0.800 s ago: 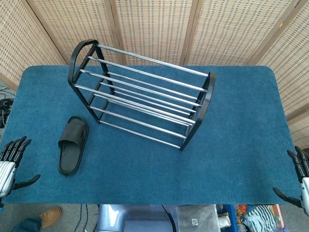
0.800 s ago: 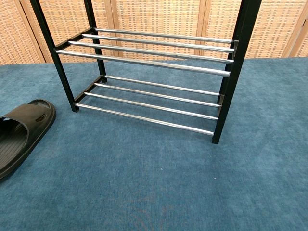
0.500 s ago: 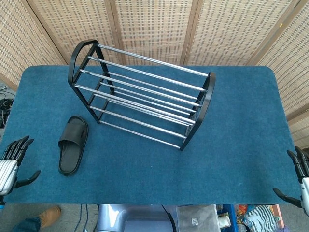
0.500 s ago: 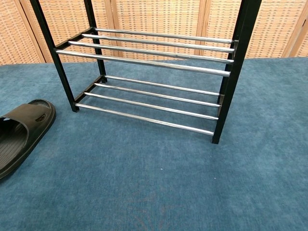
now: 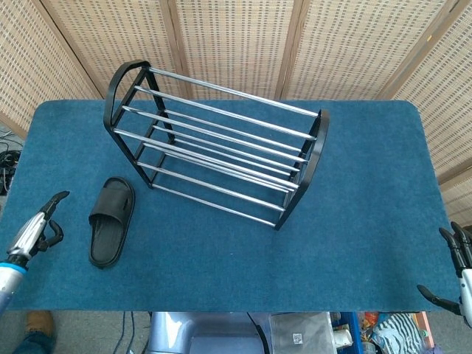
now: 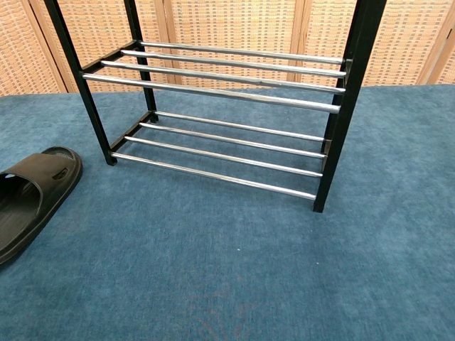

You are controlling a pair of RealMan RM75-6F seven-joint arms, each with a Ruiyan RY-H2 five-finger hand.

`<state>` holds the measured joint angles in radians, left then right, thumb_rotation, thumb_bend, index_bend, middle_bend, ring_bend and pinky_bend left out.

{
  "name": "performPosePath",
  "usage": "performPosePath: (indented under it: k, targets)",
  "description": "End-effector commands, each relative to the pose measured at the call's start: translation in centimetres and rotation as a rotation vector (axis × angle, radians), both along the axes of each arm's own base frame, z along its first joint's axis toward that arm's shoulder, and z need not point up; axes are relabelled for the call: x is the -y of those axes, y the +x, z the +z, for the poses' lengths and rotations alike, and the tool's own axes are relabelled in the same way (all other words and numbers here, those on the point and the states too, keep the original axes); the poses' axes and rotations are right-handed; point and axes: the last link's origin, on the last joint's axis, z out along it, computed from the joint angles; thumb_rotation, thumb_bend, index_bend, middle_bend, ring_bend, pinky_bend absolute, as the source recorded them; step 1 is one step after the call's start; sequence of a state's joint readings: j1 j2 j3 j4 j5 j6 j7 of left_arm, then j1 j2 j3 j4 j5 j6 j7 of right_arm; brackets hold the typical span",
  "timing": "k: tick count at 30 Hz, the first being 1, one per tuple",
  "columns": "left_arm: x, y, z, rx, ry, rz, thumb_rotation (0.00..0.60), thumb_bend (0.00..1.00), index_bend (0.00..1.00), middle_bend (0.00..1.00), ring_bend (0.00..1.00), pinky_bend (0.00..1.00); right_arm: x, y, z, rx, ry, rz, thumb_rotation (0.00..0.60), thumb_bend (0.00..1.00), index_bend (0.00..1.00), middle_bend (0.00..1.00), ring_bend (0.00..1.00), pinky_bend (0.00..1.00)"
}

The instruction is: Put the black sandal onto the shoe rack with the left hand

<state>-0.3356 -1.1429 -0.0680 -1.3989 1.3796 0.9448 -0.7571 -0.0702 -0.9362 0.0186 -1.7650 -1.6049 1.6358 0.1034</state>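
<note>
The black sandal lies flat on the blue carpeted table, just left of the shoe rack's near end; the chest view shows its toe half at the left edge. The black-framed shoe rack with chrome bars stands slanted across the middle of the table and holds nothing. My left hand hovers over the table's left front part, a short way left of the sandal, fingers apart and holding nothing. My right hand sits off the table's right front corner, fingers spread, empty. Neither hand shows in the chest view.
Woven wicker screens stand behind the table. The floor below the front edge shows a brown shoe and some clutter. Bare blue carpet stretches to the right of the rack and in front of it.
My left hand has moved down and to the right over the table, closer to the sandal, and has turned edge-on. The sandal, rack and right hand have stayed put.
</note>
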Motion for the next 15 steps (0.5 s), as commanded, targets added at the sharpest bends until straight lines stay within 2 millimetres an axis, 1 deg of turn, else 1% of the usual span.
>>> performPosePath:
  k: [1, 4, 6, 9, 15]
  targets:
    - [-5.0, -0.3, -1.0, 0.076, -0.014, 0.098, 0.600, 1.00, 0.00, 0.00, 0.00, 0.00, 0.1, -0.1, 0.0, 0.000, 0.002, -0.006, 0.600, 0.00, 0.00, 0.00, 0.00, 0.00]
    - [-6.7, -0.6, -2.3, 0.084, -0.017, 0.134, 0.600, 1.00, 0.00, 0.00, 0.00, 0.00, 0.3, -0.2, -0.1, -0.002, 0.003, -0.012, 0.600, 0.00, 0.00, 0.00, 0.00, 0.00]
    - [-7.3, -0.6, -3.4, 0.113, -0.018, 0.156, 0.600, 1.00, 0.00, 0.00, 0.00, 0.00, 0.4, -0.2, -0.1, -0.002, 0.003, -0.015, 0.600, 0.00, 0.00, 0.00, 0.00, 0.00]
    - [-7.9, -0.5, -4.5, 0.122, -0.039, 0.166, 0.600, 1.00, 0.00, 0.00, 0.00, 0.00, 0.5, -0.3, -0.2, -0.005, 0.006, -0.022, 0.600, 0.00, 0.00, 0.00, 0.00, 0.00]
    - [-8.6, 1.1, -6.4, 0.146, -0.117, 0.139, 0.600, 1.00, 0.00, 0.00, 0.00, 0.00, 0.7, -0.2, -0.5, -0.012, 0.015, -0.025, 0.600, 0.00, 0.00, 0.00, 0.00, 0.00]
